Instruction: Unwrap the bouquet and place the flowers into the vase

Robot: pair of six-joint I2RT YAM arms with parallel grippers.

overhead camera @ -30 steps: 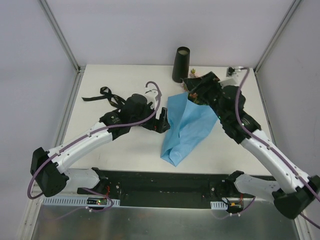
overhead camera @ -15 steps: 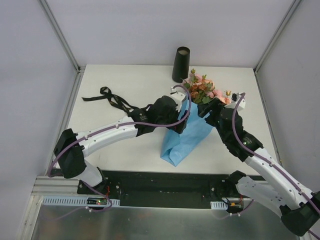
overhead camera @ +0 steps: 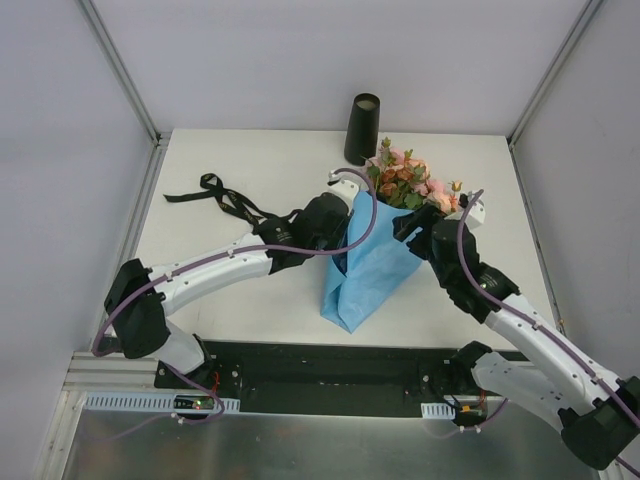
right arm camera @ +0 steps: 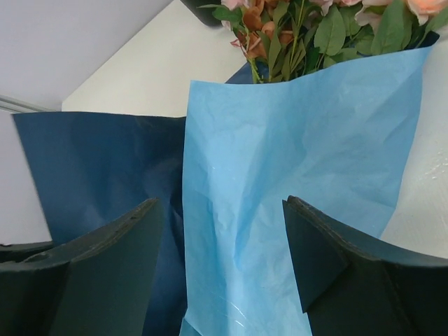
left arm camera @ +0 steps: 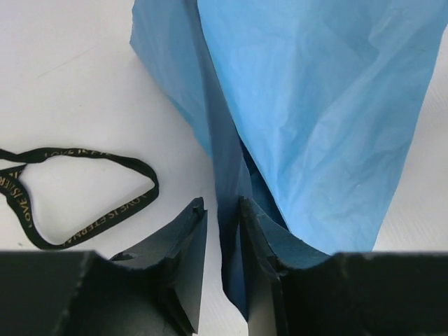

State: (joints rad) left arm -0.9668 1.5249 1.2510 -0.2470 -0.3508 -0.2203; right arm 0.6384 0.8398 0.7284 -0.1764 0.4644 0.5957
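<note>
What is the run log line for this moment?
step: unwrapping | ribbon: untied, lying aside | left tool: closing on blue paper | right tool: open, astride paper | flowers: in paper | vase: upright

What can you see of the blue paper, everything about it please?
The blue paper is a thin, creased sheet, light blue outside and darker inside, folded in a loose cone around the flowers, with its narrow end toward the arms. It rests on the white table. The left hand is closing on one edge; the right hand straddles it, open.
</note>
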